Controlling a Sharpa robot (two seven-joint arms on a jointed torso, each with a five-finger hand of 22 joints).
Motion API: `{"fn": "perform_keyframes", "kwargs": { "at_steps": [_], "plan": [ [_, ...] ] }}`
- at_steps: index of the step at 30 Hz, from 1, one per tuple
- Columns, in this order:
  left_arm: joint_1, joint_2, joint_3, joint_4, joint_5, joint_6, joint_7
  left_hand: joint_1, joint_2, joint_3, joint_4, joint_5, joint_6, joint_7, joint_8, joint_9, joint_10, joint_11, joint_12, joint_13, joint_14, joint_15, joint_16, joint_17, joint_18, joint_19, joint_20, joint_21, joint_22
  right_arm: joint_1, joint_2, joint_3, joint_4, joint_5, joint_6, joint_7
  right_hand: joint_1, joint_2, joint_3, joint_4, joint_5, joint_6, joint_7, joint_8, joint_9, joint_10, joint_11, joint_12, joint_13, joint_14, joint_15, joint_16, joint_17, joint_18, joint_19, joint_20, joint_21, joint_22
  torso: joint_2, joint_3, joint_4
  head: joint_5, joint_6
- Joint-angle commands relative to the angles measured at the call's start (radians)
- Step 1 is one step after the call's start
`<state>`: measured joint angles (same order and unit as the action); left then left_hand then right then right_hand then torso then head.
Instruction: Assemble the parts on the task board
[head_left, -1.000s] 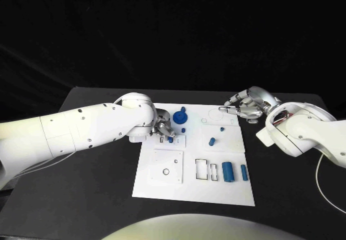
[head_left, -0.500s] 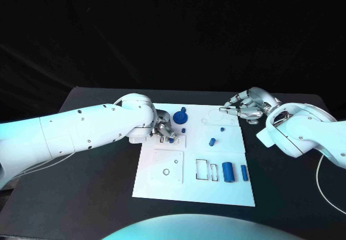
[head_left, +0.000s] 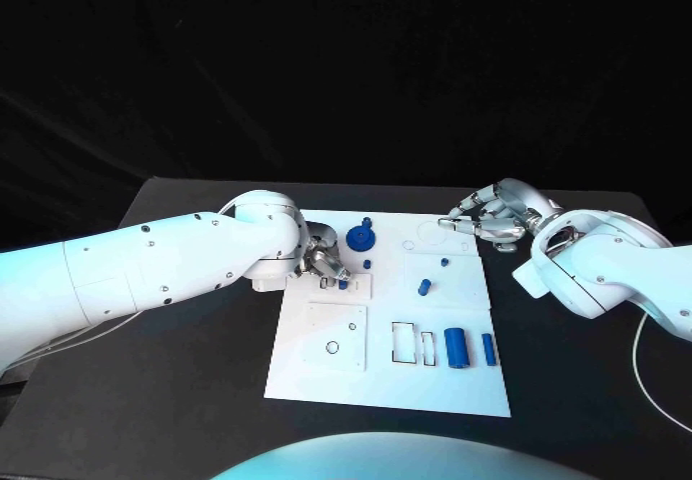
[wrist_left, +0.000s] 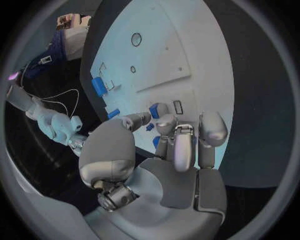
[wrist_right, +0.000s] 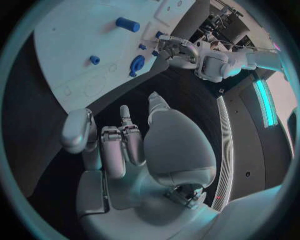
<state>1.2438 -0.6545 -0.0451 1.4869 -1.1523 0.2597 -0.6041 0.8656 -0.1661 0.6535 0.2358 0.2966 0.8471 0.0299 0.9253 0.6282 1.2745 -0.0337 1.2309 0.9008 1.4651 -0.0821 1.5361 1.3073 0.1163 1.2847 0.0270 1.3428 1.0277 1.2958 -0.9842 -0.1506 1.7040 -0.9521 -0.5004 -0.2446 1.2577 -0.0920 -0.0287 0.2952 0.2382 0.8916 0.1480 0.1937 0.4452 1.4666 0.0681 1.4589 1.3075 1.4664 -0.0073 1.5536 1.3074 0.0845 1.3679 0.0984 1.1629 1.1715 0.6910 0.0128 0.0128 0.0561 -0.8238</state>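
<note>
A black counter (head_left: 188, 330) is sitting in a dark room, and a white rectangular task board (head_left: 332, 375) is lying flat in the middle of it.

The robot's left hand (head_left: 323, 264), silver and many-fingered at the end of a white arm, is hovering low over the board's upper left corner. Its fingers are curling downward, and a small blue peg-like part (head_left: 343, 283) is showing right at the fingertips (head_left: 333, 270). In the left wrist view the same small piece (wrist_left: 154, 110) is sitting on the board below the fingers, so the hand is not holding it.

The right hand (head_left: 488, 219) is resting just off the board's upper right corner, above the dark counter. It is grasping nothing; in the right wrist view its fingers (wrist_right: 122, 145) are standing loosely apart and empty.

Other blue parts are lying or standing on the board. A round blue gear-like disc (head_left: 361, 237) is sitting near the upper edge, with a small blue peg (head_left: 368, 264) just below it. A short blue cylinder (head_left: 424, 287) is lying tilted near the board's middle, and a tiny blue piece (head_left: 444, 262) is standing just above it. Toward the lower right, a large blue cylinder (head_left: 457, 346) and a slimmer blue bar (head_left: 488, 347) are lying side by side, beside empty rectangular slots (head_left: 404, 342).
</note>
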Motion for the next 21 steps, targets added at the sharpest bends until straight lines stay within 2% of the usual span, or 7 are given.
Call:
{"fn": "perform_keyframes", "kwargs": {
  "at_steps": [1, 7, 11, 12, 15, 18, 21],
  "plan": [
    [0.005, -0.008, 0.014, 0.015, -0.002, -0.009, -0.002, 0.001, -0.003, -0.010, 0.002, -0.003, 0.006, 0.003, -0.001, -0.001, -0.002, -0.001, 0.003, 0.000, 0.086, -0.006, 0.004, 0.191, -0.010, 0.006, -0.002, -0.005, -0.001, -0.001, 0.002, 0.000, -0.006, -0.012, 0.009, 0.010, -0.012, 0.004, -0.007, -0.001, -0.002, -0.008, 0.003, 0.005, 0.002, 0.021, 0.000, -0.003, 0.159, 0.089, 0.002, -0.004, 0.195, 0.018, -0.006, 0.000, -0.005, -0.001, -0.002, 0.0003, 0.0007, 0.001, 0.005],
    [0.013, -0.020, 0.048, 0.021, 0.019, -0.022, -0.001, 0.004, -0.005, -0.026, 0.011, -0.003, 0.006, 0.003, -0.002, -0.001, -0.003, -0.001, 0.002, -0.002, 0.086, -0.006, 0.004, 0.191, -0.010, 0.006, -0.002, -0.006, -0.002, -0.003, 0.005, 0.000, -0.019, -0.013, 0.008, 0.012, -0.014, 0.004, -0.009, -0.001, -0.002, -0.008, 0.003, 0.006, 0.002, 0.021, 0.000, -0.003, 0.159, 0.089, 0.002, -0.004, 0.195, 0.018, -0.006, 0.000, -0.004, 0.000, -0.002, -0.0010, -0.0002, 0.001, 0.009],
    [0.020, -0.026, 0.064, 0.006, 0.025, -0.021, -0.002, 0.015, -0.013, -0.066, 0.031, -0.002, 0.001, 0.005, -0.007, 0.000, -0.011, 0.001, -0.003, -0.013, 0.086, -0.005, 0.003, 0.190, -0.010, 0.004, -0.002, -0.009, -0.006, -0.003, 0.005, 0.000, -0.023, -0.013, 0.008, 0.012, -0.014, 0.004, -0.009, -0.001, -0.002, -0.008, 0.003, 0.006, 0.002, 0.021, 0.000, -0.003, 0.159, 0.089, 0.002, -0.004, 0.195, 0.018, -0.006, 0.000, -0.004, 0.000, -0.001, 0.0001, -0.0002, 0.002, 0.011],
    [0.023, -0.027, 0.066, 0.000, 0.025, -0.019, -0.002, 0.022, -0.020, -0.090, 0.043, -0.002, -0.007, 0.008, -0.013, -0.002, -0.022, 0.004, -0.011, -0.027, 0.085, -0.003, 0.003, 0.189, -0.008, -0.002, -0.001, -0.015, -0.017, -0.003, 0.005, 0.000, -0.024, -0.013, 0.008, 0.012, -0.014, 0.004, -0.009, -0.001, -0.002, -0.008, 0.003, 0.006, 0.002, 0.021, 0.000, -0.003, 0.159, 0.089, 0.002, -0.004, 0.195, 0.018, -0.006, 0.000, -0.004, 0.000, -0.001, 0.0005, -0.0002, 0.002, 0.011],
    [0.034, -0.026, 0.072, -0.034, 0.026, -0.006, -0.003, 0.037, -0.022, -0.116, 0.052, 0.000, -0.029, 0.016, -0.030, -0.008, -0.038, 0.010, -0.021, -0.044, 0.083, 0.001, -0.001, 0.181, -0.005, -0.012, 0.003, -0.024, -0.034, -0.003, 0.005, 0.000, -0.025, -0.013, 0.008, 0.012, -0.014, 0.004, -0.009, -0.001, -0.002, -0.008, 0.003, 0.006, 0.002, 0.021, 0.000, -0.003, 0.159, 0.089, 0.002, -0.004, 0.195, 0.018, -0.006, 0.000, -0.004, 0.000, -0.001, 0.0012, 0.0014, 0.001, 0.011],
    [0.041, -0.017, 0.074, -0.076, 0.027, 0.015, -0.004, 0.065, -0.017, -0.151, 0.054, 0.002, -0.063, 0.036, -0.072, -0.028, -0.070, 0.028, -0.038, -0.078, 0.075, 0.016, -0.010, 0.162, 0.000, -0.033, 0.015, -0.043, -0.066, -0.004, 0.005, 0.000, -0.025, -0.013, 0.008, 0.012, -0.014, 0.004, -0.009, -0.001, -0.002, -0.008, 0.003, 0.006, 0.002, 0.021, 0.000, -0.003, 0.159, 0.089, 0.002, -0.004, 0.195, 0.018, -0.006, 0.000, -0.004, 0.000, 0.001, 0.0005, 0.0025, 0.002, 0.013],
    [0.046, -0.004, 0.074, -0.119, 0.027, 0.034, -0.003, 0.075, -0.013, -0.160, 0.053, 0.003, -0.067, 0.041, -0.083, -0.035, -0.077, 0.032, -0.039, -0.083, 0.074, 0.020, -0.012, 0.158, 0.002, -0.038, 0.019, -0.047, -0.072, -0.004, 0.005, 0.000, -0.025, -0.013, 0.008, 0.011, -0.014, 0.004, -0.009, -0.001, -0.002, -0.008, 0.003, 0.006, 0.002, 0.021, 0.000, -0.003, 0.159, 0.089, 0.002, -0.004, 0.195, 0.018, -0.006, 0.000, -0.004, 0.000, 0.002, 0.0000, 0.0026, 0.003, 0.012]
  ]
}}
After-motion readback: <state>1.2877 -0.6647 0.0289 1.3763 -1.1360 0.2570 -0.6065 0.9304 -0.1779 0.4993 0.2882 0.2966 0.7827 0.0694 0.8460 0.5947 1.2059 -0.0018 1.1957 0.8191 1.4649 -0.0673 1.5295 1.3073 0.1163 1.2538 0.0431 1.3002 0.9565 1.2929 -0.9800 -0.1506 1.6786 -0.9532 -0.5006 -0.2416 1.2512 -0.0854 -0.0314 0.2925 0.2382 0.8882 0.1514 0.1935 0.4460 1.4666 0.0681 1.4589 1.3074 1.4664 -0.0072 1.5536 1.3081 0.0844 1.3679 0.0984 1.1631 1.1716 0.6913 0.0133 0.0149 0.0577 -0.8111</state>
